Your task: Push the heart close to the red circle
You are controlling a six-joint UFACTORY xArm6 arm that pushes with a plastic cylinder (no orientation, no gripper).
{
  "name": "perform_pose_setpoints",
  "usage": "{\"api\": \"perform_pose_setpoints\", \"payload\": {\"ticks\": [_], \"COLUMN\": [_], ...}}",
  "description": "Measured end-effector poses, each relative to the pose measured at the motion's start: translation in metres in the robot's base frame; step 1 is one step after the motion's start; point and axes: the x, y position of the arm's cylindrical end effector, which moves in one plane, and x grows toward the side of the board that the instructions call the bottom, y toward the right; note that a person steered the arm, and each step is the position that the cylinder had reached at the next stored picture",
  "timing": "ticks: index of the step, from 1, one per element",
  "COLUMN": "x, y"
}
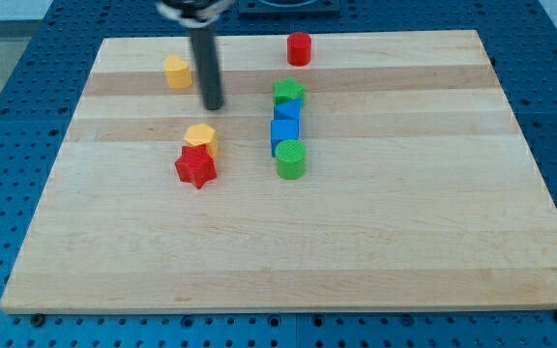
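Camera view crops the rod's top; my tip sits beside yellow heart.

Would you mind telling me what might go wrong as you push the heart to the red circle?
1. My tip is right of the yellow heart; I must get round to its left or I push it away from the red circle.
2. Circling it, I may clip it off line.
3. A path drifting low could hit the green star.
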Motion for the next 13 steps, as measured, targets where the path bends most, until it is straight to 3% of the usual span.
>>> {"api": "perform_pose_setpoints", "payload": {"ticks": [1,2,3,4,5,7,8,11,13], "x": [-0.011,-0.055,-0.097,-0.095,-0.091,-0.139,-0.139,-0.119,-0.118], "y": [-0.063,-0.050,0.017,0.032,0.005,0.014,0.066,0.012,0.076]}}
